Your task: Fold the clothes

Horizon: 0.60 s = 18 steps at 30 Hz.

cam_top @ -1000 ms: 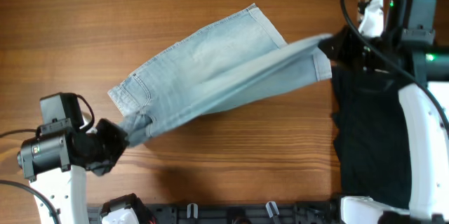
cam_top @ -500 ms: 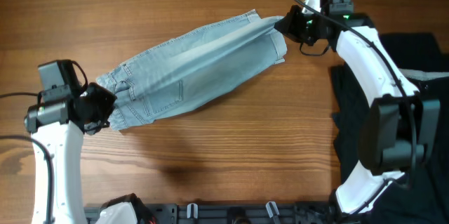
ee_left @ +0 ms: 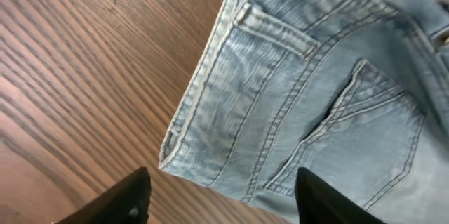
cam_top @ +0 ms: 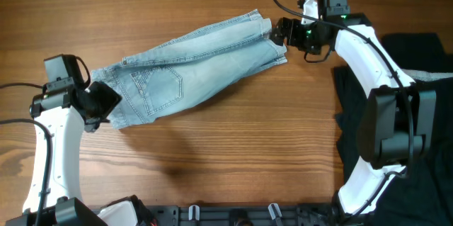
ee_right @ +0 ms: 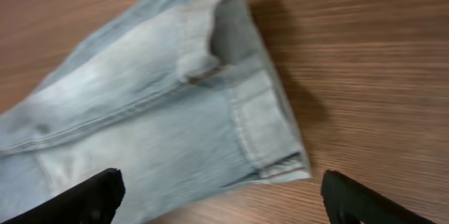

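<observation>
The clothes, light blue denim shorts (cam_top: 191, 70), lie flat on the wooden table, folded lengthwise and slanting from lower left to upper right. The waistband and a stitched back pocket (ee_left: 351, 119) fill the left wrist view. The cuffed hems (ee_right: 263, 147) show in the right wrist view. My left gripper (cam_top: 106, 103) (ee_left: 223, 176) stands open just off the waistband corner and holds nothing. At the hem end, my right gripper (cam_top: 278, 33) (ee_right: 223, 182) is wide open, and the cloth lies free between and below its fingers.
A heap of black garments (cam_top: 375, 141) covers the right side of the table under the right arm. A black rail with hooks (cam_top: 233, 215) runs along the front edge. Bare wood lies in front of and behind the shorts.
Both grippers have opened and let go of the shorts. The shorts, earlier stretched between them, now rest flat on the table. The right arm has swung left.
</observation>
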### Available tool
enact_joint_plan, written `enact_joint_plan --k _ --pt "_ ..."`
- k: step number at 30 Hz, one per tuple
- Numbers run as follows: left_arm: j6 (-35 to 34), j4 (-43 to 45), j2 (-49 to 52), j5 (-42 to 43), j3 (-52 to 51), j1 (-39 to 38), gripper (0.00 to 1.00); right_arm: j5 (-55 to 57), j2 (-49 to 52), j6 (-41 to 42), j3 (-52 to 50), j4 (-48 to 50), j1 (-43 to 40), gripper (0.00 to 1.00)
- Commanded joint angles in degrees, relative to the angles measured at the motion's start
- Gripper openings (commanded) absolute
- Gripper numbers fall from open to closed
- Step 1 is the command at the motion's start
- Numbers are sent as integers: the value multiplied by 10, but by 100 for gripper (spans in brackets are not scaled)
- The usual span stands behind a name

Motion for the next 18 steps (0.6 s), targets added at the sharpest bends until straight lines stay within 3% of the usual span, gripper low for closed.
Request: enact_joint_plan --k 1,7,9,11,12,15,18 --pt "20 -41 3 -3 7 3 62 51 31 10 -30 0 0 92" --pt "19 -62 3 2 -41 3 68 -38 94 34 -35 13 4 81" --pt "19 -51 3 2 -56 3 70 -63 99 32 -35 22 10 55" --pt "19 -44 3 1 -56 3 71 -63 99 28 -35 35 10 14" --pt "19 -41 3 2 -56 3 71 -63 99 27 -35 39 10 6" --pt "20 -37 3 1 -56 4 71 -62 98 28 -35 18 9 4" --pt "35 -36 3 1 -56 4 72 11 89 33 -34 -92 9 4"
